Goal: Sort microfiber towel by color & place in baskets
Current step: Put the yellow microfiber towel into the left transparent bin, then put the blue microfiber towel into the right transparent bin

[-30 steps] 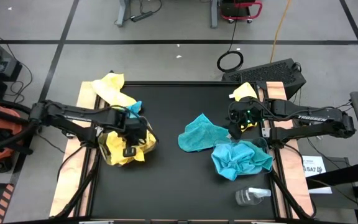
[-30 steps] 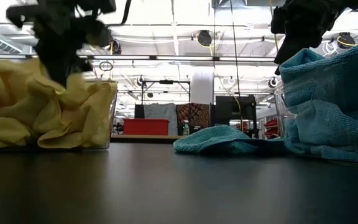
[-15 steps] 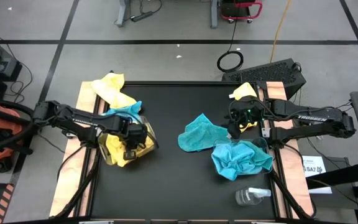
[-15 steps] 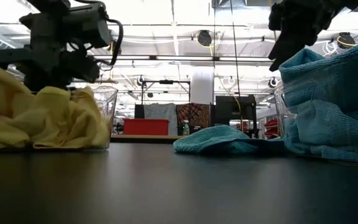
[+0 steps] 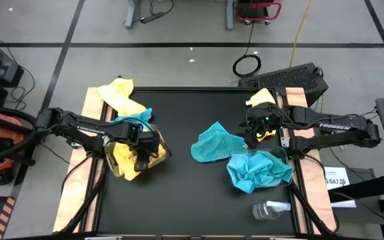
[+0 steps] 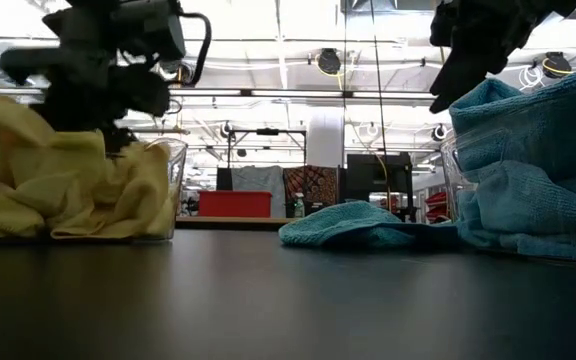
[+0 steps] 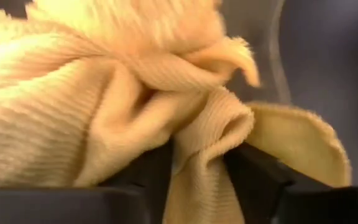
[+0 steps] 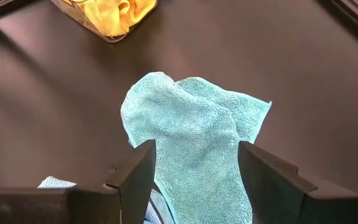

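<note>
left hand (image 5: 141, 148) is opening over the yellow basket (image 5: 162, 155) at 9 o'clock, depositing a yellow towel (image 7: 104, 106); right hand (image 5: 254, 137), open and empty, is hovering above the blue towel (image 8: 191, 149).

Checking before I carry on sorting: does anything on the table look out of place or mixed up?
Yes. A turquoise towel lies among the yellow towels at the table's left rear corner, beside the yellow basket. A lone yellow towel sits at the right rear.

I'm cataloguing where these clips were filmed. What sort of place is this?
Probably a robotics lab or workshop in a large industrial hall: a black work table on a grey floor marked with taped lines, open ceiling trusses with hanging lights, and loose cables.
</note>
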Motion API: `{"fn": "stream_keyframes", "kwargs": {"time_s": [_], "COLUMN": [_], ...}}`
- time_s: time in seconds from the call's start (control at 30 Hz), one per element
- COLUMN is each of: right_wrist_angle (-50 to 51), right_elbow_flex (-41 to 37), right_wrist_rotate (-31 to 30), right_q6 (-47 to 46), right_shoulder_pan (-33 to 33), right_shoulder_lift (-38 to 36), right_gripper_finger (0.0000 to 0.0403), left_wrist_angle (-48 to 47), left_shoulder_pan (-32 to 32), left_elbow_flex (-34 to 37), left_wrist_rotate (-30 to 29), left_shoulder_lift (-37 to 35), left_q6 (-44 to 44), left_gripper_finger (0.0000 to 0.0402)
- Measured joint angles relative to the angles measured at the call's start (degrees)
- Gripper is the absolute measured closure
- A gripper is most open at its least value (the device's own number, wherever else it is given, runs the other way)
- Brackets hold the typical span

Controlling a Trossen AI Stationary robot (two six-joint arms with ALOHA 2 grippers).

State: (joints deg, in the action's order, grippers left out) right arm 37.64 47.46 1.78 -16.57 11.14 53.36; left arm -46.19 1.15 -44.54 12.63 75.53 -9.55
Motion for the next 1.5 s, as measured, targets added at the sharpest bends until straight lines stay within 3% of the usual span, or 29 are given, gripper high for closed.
{"fn": "stream_keyframes", "kwargs": {"time_s": [0.17,0.33,0.67,0.9,1.5], "right_wrist_angle": [-2.23,-7.91,-19.70,-21.67,-20.97], "right_elbow_flex": [0.02,0.02,0.04,0.04,0.22], "right_wrist_rotate": [1.96,4.20,4.24,4.22,2.39], "right_q6": [0.79,2.49,2.71,2.73,8.03], "right_shoulder_pan": [0.00,0.00,0.09,1.18,1.57], "right_shoulder_lift": [1.99,6.56,21.04,31.05,43.03], "right_gripper_finger": [0.0183,0.0165,0.0117,0.0116,0.0130], "left_wrist_angle": [-0.95,-2.56,-2.73,-1.59,13.53], "left_shoulder_pan": [0.02,0.00,0.00,0.00,0.00], "left_elbow_flex": [-4.15,-9.00,-18.65,-23.82,-24.04], "left_wrist_rotate": [3.13,3.35,1.20,-2.89,-7.18], "left_shoulder_lift": [-0.65,-2.84,-6.54,-6.88,-6.82], "left_q6": [-2.02,-2.09,-2.01,-2.00,-1.87], "left_gripper_finger": [0.0179,0.0152,0.0150,0.0149,0.0149]}}
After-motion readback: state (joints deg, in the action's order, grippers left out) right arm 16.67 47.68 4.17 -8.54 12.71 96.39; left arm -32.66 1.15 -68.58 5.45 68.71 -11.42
